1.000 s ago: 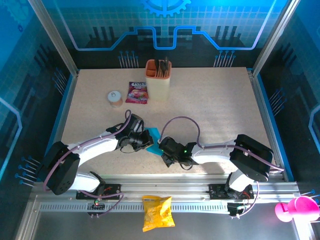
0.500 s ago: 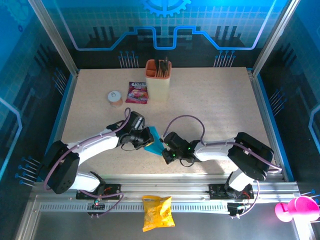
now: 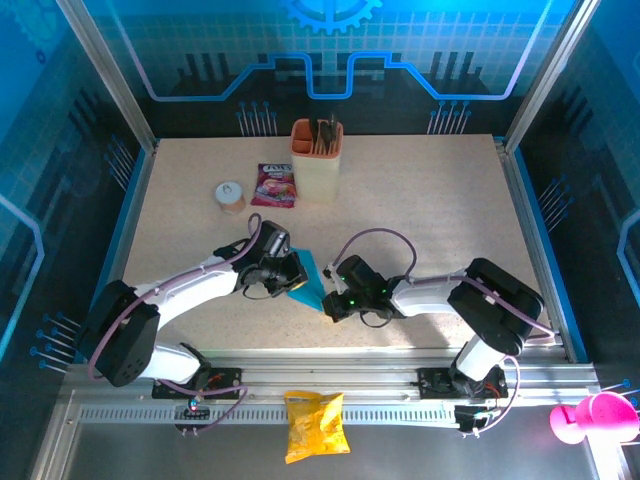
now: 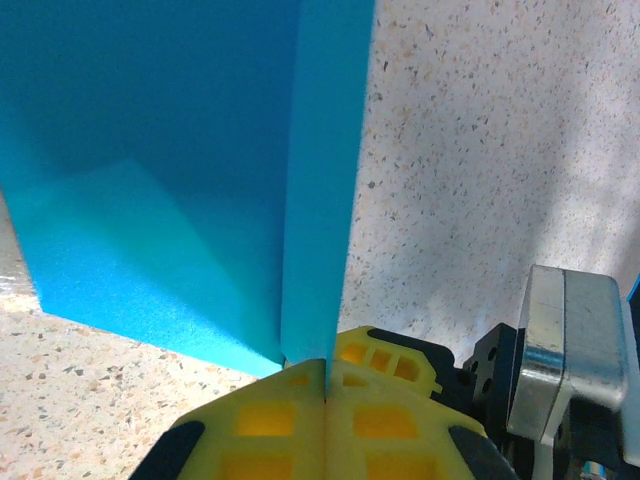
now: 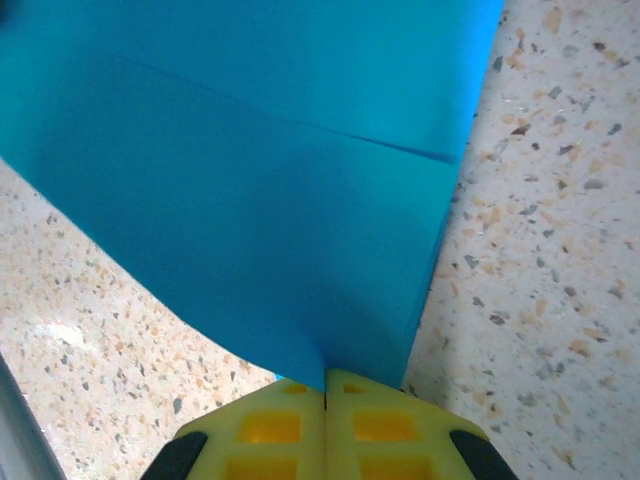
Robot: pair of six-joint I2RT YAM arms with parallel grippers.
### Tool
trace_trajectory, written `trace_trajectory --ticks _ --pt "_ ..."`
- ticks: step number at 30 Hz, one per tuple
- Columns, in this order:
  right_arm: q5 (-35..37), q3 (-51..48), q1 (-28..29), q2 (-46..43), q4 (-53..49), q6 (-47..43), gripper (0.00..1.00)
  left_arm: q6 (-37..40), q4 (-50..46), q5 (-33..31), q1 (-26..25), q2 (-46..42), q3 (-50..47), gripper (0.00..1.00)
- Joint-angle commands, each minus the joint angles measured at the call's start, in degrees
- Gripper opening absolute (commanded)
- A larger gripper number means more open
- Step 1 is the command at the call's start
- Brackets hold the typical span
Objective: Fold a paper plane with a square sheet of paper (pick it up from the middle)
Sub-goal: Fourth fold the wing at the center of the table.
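On my overhead feed the sheet of paper (image 3: 310, 282) sits just below the centre of the frame. It shows as a small bright-blue wedge held between the two arms over the speckled desk (image 3: 440, 220). The left end effector (image 3: 294, 284) reaches in from the left and the right end effector (image 3: 328, 300) from the lower right, and both meet the paper.

On the left wrist feed, the yellow fingers (image 4: 270, 420) are pressed together at bottom centre, clamped on the paper. A folded edge rises straight up from the seam between them. The rest of the sheet fills the upper left, with a slanted crease across it.

The right wrist feed shows much the same. Its yellow fingers (image 5: 380, 425) are closed at bottom centre, pinching a corner of the sheet. The sheet fans out over the top of the frame, with one layer edge running diagonally across it.

Further up the overhead frame stands a beige cup (image 3: 316, 160). A pink-purple packet (image 3: 275, 185) lies just to its left, and a small lidded jar (image 3: 230, 197) sits left of that. A yellow snack bag (image 3: 314, 425) lies at bottom centre, off the desk.
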Motion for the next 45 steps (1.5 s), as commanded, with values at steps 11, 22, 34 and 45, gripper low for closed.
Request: trace_trajectory --ticks 11,22,34,45 --pt "-5.18 -3.97 -1.78 5.88 -4.67 2.69 0.00 4.65 -1.22 -3.03 0.56 1.63 5.63 0.17" --pt "-8.26 -4.41 -3.44 8.48 -3.66 4.59 0.00 10.03 -0.16 -10.11 0.82 -7.83 -3.22 0.32" --pt "-11.64 -5.43 -5.03 12.29 -1.00 6.84 0.00 14.55 13.26 -2.35 -1.26 -7.43 -11.89 0.00" --pt "-12.21 -5.03 -5.11 13.85 -1.63 7.23 0.00 15.90 21.94 2.71 -3.57 0.82 -10.02 0.00"
